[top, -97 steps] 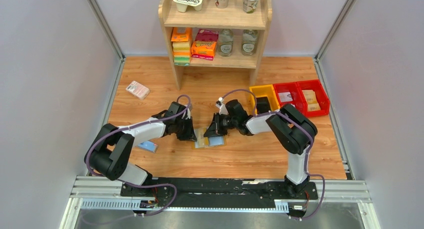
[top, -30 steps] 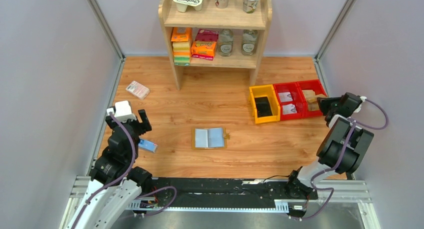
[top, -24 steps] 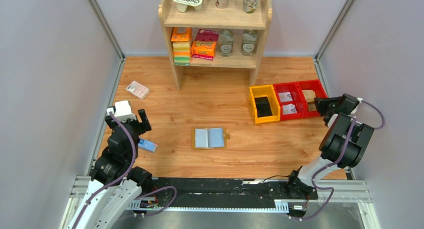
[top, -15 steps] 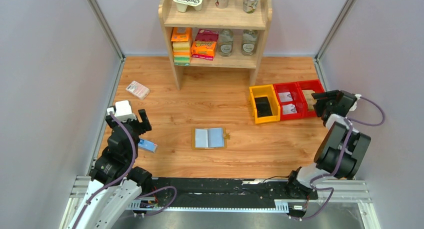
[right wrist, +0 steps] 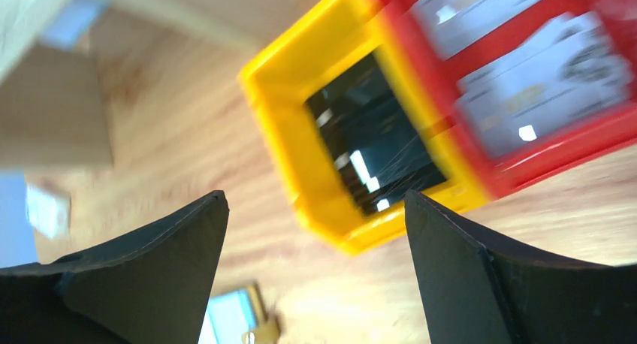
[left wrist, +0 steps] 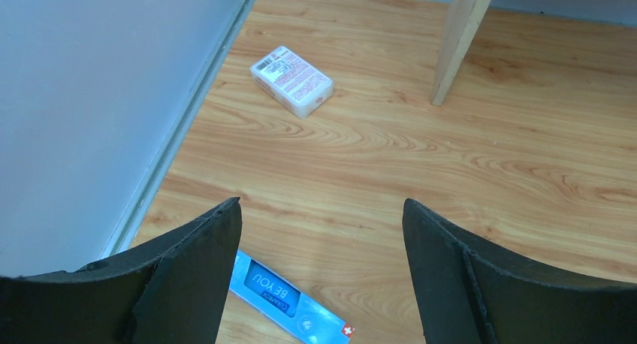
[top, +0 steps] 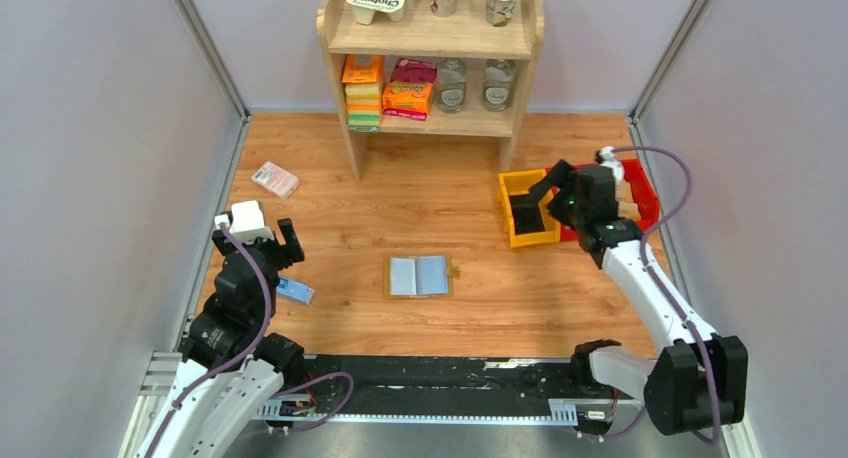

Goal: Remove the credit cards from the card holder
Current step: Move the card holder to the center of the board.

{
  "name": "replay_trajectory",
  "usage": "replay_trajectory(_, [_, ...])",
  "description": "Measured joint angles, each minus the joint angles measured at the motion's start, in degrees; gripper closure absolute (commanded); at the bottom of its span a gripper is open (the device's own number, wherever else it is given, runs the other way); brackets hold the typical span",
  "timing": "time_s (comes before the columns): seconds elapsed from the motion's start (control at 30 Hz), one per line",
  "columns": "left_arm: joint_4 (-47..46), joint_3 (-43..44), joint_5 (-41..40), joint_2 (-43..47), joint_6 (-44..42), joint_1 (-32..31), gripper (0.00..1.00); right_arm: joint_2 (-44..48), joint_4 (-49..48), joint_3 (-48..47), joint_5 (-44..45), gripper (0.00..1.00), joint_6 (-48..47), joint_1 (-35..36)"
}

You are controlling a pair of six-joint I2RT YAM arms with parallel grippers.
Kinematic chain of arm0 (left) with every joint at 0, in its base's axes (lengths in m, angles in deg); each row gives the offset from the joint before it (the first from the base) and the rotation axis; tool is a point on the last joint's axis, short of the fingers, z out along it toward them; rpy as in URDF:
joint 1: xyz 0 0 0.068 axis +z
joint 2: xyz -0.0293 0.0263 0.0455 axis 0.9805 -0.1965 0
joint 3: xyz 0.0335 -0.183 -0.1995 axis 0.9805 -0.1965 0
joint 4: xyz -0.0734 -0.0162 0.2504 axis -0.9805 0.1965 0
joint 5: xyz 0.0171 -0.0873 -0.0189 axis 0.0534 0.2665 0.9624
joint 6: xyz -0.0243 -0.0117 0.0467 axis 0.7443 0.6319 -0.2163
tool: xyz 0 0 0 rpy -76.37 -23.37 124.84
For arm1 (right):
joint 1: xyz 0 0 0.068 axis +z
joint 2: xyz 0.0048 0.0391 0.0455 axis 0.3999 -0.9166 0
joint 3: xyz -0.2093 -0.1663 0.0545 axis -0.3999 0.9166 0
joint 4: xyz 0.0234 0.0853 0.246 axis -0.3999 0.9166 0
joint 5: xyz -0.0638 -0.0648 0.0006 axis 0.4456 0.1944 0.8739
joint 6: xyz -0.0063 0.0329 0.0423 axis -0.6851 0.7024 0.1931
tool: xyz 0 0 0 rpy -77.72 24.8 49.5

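The card holder (top: 418,275) lies open and flat on the wooden floor, its grey-blue inner panels up; its corner shows blurred in the right wrist view (right wrist: 234,318). No gripper touches it. My right gripper (top: 548,186) (right wrist: 315,201) hangs open and empty over the yellow bin (top: 520,184) (right wrist: 299,171), right of and beyond the holder. A dark flat thing (right wrist: 373,162) lies in that bin. White cards (right wrist: 552,70) lie in the red bin (right wrist: 526,160) beside it. My left gripper (top: 285,242) (left wrist: 321,209) is open and empty at the far left.
A blue bar (top: 295,292) (left wrist: 289,303) lies under the left gripper. A pink-white packet (top: 275,179) (left wrist: 291,81) sits near the left wall. A wooden shelf (top: 430,48) with goods stands at the back; its leg (left wrist: 458,43) is nearby. Red bins (top: 648,200) are partly hidden by the right arm.
The right arm swung left from the far-right red bin to over the yellow bin, and its jaws went from shut to open. The left arm moved up and to the far left; the card holder stayed put.
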Motion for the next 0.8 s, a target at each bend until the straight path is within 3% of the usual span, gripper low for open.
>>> replay_trajectory(0.23, [0.0,0.0,0.1,0.4,0.0,0.0,0.14,-2.7,4.8,-1.7,8.1,0.11,-1.3,26.9])
replay_trajectory(0.43, [0.1,0.0,-0.1,0.7,0.2,0.0,0.14,-17.7,5.6,-10.7,11.9,0.13,-4.2,47.9])
replay_trajectory(0.57, [0.1,0.0,-0.3,0.8,0.2,0.0,0.14,-27.1,5.7,-16.9,11.4,0.18,-6.3,54.8])
replay_trajectory(0.8, [0.5,0.0,-1.0,1.6,0.2,0.0,0.14,-37.6,6.0,-23.0,8.7,0.24,-7.3,57.1])
